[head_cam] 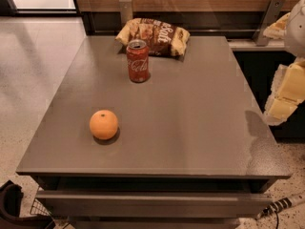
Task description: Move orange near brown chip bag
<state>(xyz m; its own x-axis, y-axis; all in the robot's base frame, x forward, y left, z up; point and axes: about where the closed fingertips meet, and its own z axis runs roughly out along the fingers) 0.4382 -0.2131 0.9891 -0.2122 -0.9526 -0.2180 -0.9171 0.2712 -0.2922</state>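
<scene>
Grey counter (190, 128) bears the brown chip bag (155, 36) at its far edge, the claw (285, 99) off its right side (wide apart), and the red soda can (137, 61) just before the bag, likely toppled if the near-left orange (103, 124) travels straight there.

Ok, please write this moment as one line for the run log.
orange: front left of table | brown chip bag: back edge, behind red soda can | gripper: beyond table's right edge, far from orange
</scene>
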